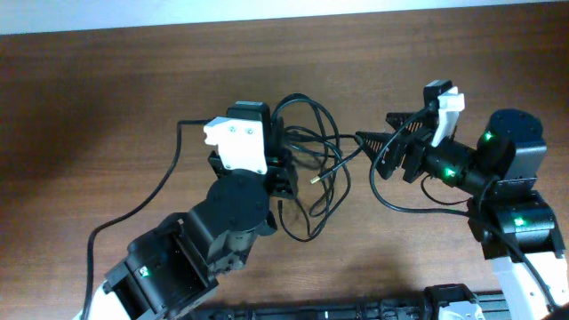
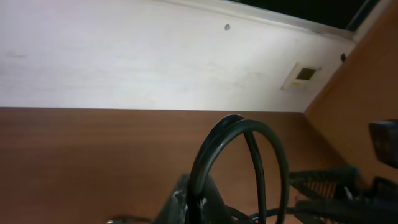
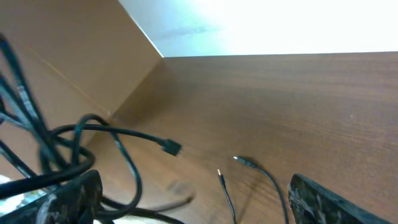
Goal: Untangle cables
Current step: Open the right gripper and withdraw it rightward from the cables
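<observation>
The cables (image 1: 313,162) hang as a black tangle of loops above the brown table (image 1: 107,98), between the two arms. My left gripper (image 1: 284,171) sits at the tangle's left side. In the left wrist view it (image 2: 198,200) is shut on a cable loop (image 2: 249,127) that arches up in front of the camera. My right gripper (image 1: 373,127) stands open at the tangle's right edge. In the right wrist view its fingers (image 3: 320,199) are wide apart with nothing gripped between them. Loose plug ends (image 3: 171,147) lie on the wood ahead, and a blurred cord (image 3: 177,202) shows below.
A thick black arm wire (image 1: 169,173) curves over the table on the left. A white wall (image 2: 124,56) with a small plate (image 2: 303,76) bounds the far side. A dark strip (image 1: 338,311) runs along the front edge.
</observation>
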Available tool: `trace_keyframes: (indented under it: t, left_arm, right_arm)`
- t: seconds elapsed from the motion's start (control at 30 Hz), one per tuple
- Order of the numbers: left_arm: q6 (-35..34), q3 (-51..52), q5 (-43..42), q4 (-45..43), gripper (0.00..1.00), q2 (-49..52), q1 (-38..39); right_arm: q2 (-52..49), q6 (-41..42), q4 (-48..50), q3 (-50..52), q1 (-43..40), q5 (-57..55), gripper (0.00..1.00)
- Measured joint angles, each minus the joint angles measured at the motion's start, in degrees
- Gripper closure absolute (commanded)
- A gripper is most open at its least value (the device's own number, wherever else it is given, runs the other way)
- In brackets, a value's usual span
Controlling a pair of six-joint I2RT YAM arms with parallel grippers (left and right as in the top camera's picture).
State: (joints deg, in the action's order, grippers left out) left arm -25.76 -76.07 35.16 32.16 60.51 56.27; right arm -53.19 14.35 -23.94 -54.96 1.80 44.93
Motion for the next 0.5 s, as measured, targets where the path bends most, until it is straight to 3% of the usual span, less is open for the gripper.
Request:
trace_keyframes:
  t: [0.5]
  left_arm:
    - [2.4, 0.0, 2.8, 1.1, 1.0, 0.9, 0.0]
  right_arm:
    - [0.0, -2.5, 7.4, 0.0, 0.0, 10.1, 0.01]
